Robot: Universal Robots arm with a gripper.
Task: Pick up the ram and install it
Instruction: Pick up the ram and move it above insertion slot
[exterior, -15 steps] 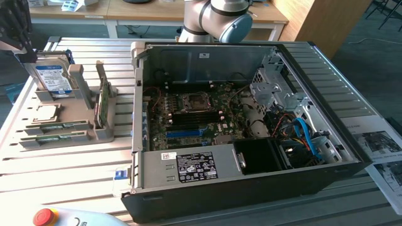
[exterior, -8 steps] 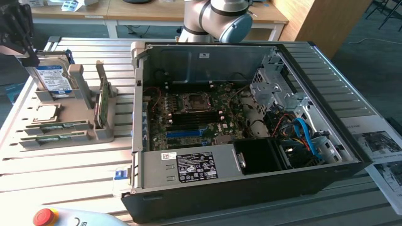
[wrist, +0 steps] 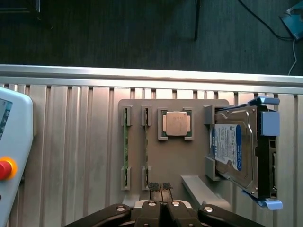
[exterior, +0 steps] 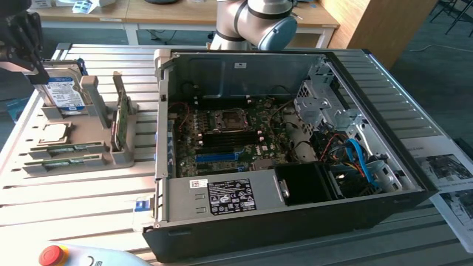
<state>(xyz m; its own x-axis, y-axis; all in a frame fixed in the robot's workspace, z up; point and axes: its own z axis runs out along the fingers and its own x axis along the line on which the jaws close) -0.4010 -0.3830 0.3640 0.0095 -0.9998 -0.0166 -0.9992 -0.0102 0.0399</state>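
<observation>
Two ram sticks (wrist: 126, 149) (wrist: 146, 150), thin and green, lie side by side in the slots of a grey holder (wrist: 180, 165). In the exterior view the same ram sticks (exterior: 70, 148) (exterior: 63, 162) sit at the holder's near end, at that view's left. My gripper (wrist: 160, 186) hangs high above the holder, shut, with nothing between its fingertips. Seen from outside, the gripper (exterior: 30, 66) is a dark shape near the hard drive. The open computer case (exterior: 414, 188) lies on the table, its motherboard (exterior: 221, 138) exposed with black memory slots.
The holder also carries a square silver processor (wrist: 176, 124) and an upright hard drive (wrist: 236, 151) with a blue-white label. A pendant with a red stop button (exterior: 53, 255) lies at the table's near edge. Cables and drive cages (exterior: 325, 111) fill the case's right side. Papers (exterior: 451, 172) lie right of the case.
</observation>
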